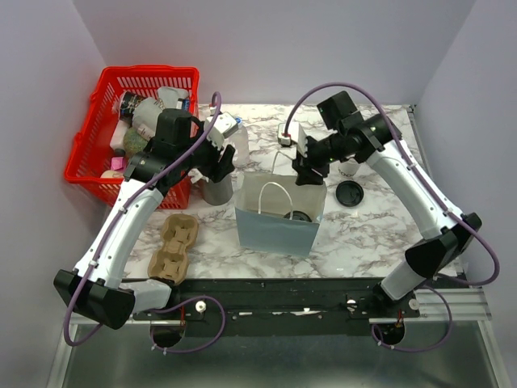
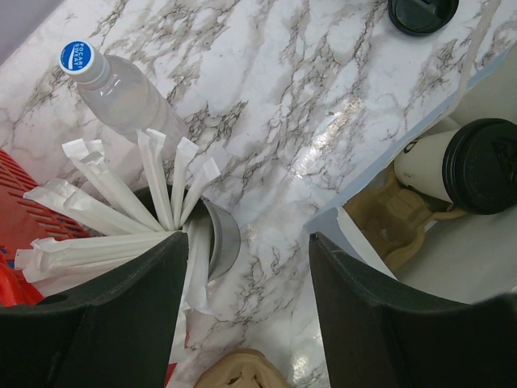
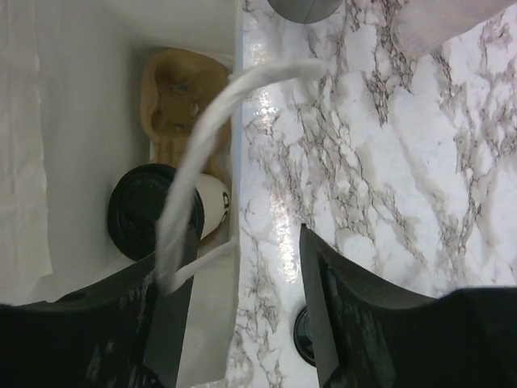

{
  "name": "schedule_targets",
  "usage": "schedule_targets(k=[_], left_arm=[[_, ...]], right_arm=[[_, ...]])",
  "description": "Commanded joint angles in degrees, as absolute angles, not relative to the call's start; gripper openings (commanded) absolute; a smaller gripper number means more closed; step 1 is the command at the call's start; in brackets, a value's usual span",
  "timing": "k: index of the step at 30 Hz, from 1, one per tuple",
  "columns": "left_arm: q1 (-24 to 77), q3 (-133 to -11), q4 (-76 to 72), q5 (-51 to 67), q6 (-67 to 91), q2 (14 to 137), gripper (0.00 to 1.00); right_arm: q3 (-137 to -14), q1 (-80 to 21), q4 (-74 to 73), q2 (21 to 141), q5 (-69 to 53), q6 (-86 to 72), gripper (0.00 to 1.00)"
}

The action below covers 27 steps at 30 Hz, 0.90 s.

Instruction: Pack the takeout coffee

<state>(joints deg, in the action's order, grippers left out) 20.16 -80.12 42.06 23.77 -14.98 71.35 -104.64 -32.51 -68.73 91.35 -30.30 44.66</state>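
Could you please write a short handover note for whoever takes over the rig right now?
Left hand: open, empty, above the grey cup of straws.
Right hand: open, holding nothing, with the paper bag rim between its fingers.
Done: one lidded coffee cup sits in a cardboard carrier inside the bag.
Left: a loose black lid lies on the table beside the bag, and a second carrier is unused. Whether another cup awaits packing, I cannot tell.
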Motion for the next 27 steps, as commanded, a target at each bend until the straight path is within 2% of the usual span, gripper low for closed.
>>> schedule_targets(k=[1, 2, 4, 5, 8, 15, 27], left_arm=[[19.69, -80.16, 41.31, 23.73, -14.33, 70.40, 0.70], [19.69, -80.16, 41.22, 23.82, -14.33, 70.40, 0.70], [19.69, -80.07, 41.22, 23.82, -14.33, 70.49, 0.70], [19.69, -80.07, 41.22, 23.73, -14.41, 70.49, 0.70], [19.69, -79.80, 41.04, 23.99, -14.41, 70.58, 0.70], [19.34, -79.10, 40.17, 24.08, -13.89, 70.93, 0.70], [18.72, -78.75, 38.58, 25.40, -12.57, 71.81, 0.70]], right_arm=[[-108.19, -32.52, -70.40, 93.95, -32.87, 45.52, 0.47], [-108.54, -32.52, -71.44, 94.22, -33.05, 45.79, 0.34], [-109.25, -32.52, -72.50, 94.83, -33.48, 46.66, 0.19], [-109.42, -32.61, -72.77, 94.92, -33.40, 46.84, 0.09], [-109.34, -32.61, -71.46, 94.40, -31.65, 47.11, 0.01], [-108.20, -32.61, -65.40, 90.44, -28.30, 48.25, 0.01], [-96.51, -36.82, -59.68, 82.72, -24.17, 52.65, 0.01]])
